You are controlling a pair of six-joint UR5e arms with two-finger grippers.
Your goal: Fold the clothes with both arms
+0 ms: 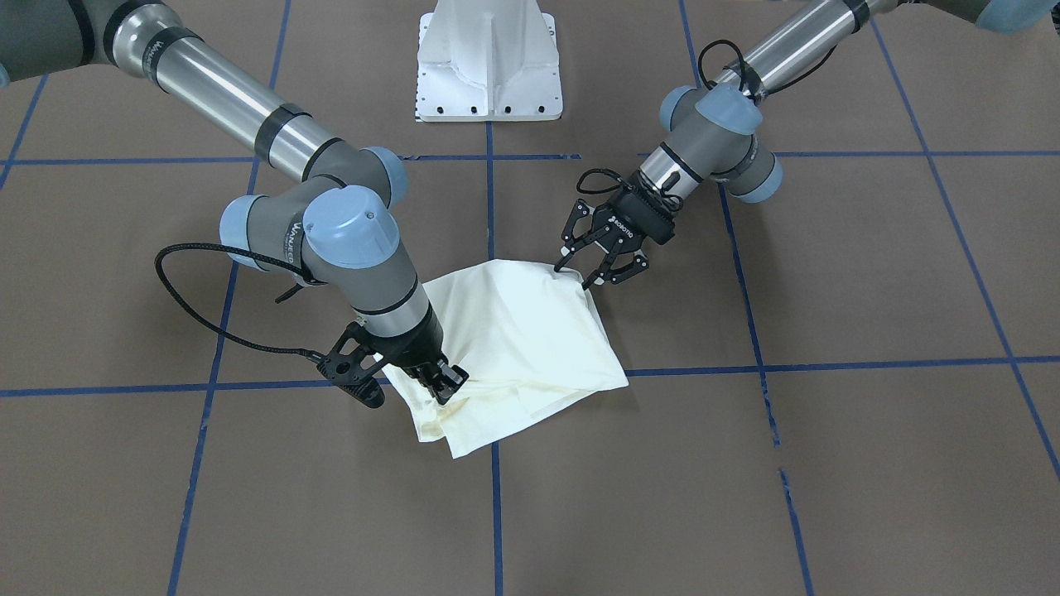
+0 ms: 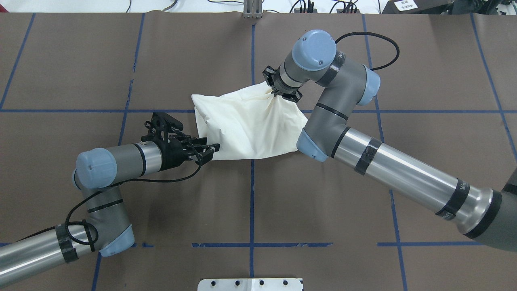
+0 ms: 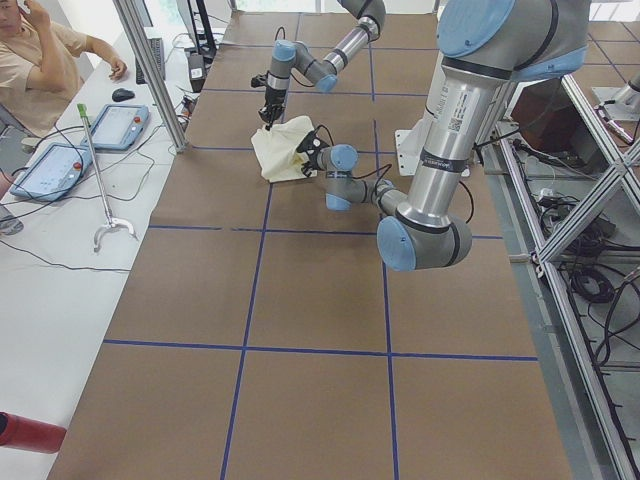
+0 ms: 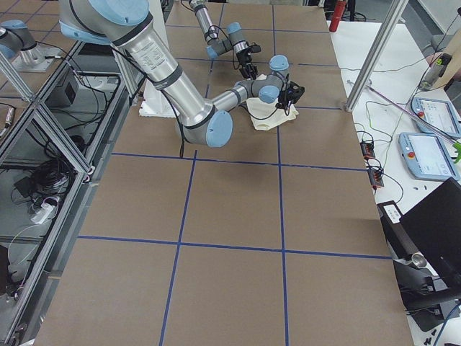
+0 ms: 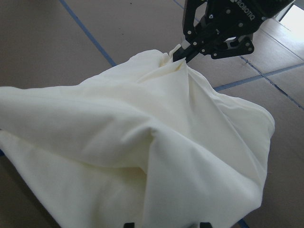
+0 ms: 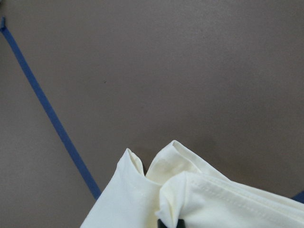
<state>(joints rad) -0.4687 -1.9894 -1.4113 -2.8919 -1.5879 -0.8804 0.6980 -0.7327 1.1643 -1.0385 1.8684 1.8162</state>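
Shirt [image 2: 246, 125], cream, part-folded, on table [image 2: 323, 182] near its middle: right gripper [image 2: 278, 91] clamped tight on one bunched corner, left gripper [image 2: 209, 150] half-spread astride opposite edge, seemingly gripping nothing; risk, any right-hand pull drags cloth one-sidedly and spills stacked layers.

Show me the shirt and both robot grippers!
shirt [image 1: 530, 331]: front-facing view, middle of the cloth.
left gripper [image 1: 577, 276]: front-facing view, between its fingertips at the shirt's corner.
right gripper [image 5: 180, 56]: left wrist view, fingertips pinching the shirt.
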